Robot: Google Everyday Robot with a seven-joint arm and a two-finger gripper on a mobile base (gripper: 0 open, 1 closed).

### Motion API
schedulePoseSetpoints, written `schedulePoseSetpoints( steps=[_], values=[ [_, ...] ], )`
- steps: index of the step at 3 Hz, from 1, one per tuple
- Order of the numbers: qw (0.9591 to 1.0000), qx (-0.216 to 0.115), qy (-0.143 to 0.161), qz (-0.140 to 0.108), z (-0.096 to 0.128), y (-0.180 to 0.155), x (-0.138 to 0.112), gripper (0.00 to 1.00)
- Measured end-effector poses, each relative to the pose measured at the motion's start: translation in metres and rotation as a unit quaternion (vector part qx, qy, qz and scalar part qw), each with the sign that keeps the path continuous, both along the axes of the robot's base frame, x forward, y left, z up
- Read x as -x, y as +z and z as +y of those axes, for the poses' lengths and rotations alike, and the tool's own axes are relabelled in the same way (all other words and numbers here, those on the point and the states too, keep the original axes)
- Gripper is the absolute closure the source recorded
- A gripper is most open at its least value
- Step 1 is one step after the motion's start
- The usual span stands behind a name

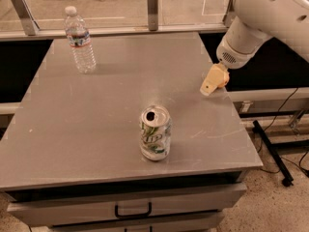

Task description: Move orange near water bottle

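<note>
1. The water bottle is stood upright at the far left corner of the table, capped in white; how full it is cannot be told.
2. The soda can is stood upright near the front edge with its top opened; nothing inside can be seen.
3. The orange, small and evenly coloured, is beside the open gripper at the table's right edge, well apart from the water bottle.

We're in a robotics lab, by the look of it: a bulky white robot arm holds its cream claw, open beside the small round orange, above the right edge of a grey metal surface with drawers. Black cables trail across the speckled concrete floor, and a glass partition stands behind.
</note>
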State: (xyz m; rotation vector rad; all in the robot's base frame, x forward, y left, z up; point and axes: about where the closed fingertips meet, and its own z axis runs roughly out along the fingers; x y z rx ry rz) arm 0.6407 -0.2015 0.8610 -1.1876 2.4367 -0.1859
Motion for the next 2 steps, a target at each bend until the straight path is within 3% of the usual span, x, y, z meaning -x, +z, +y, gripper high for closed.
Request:
schedulePoseSetpoints(
  steps=[2],
  values=[
    [0.9999, -0.001, -0.012, 0.004, -0.0210, -0.0162, -0.0054, 0.65]
  ],
)
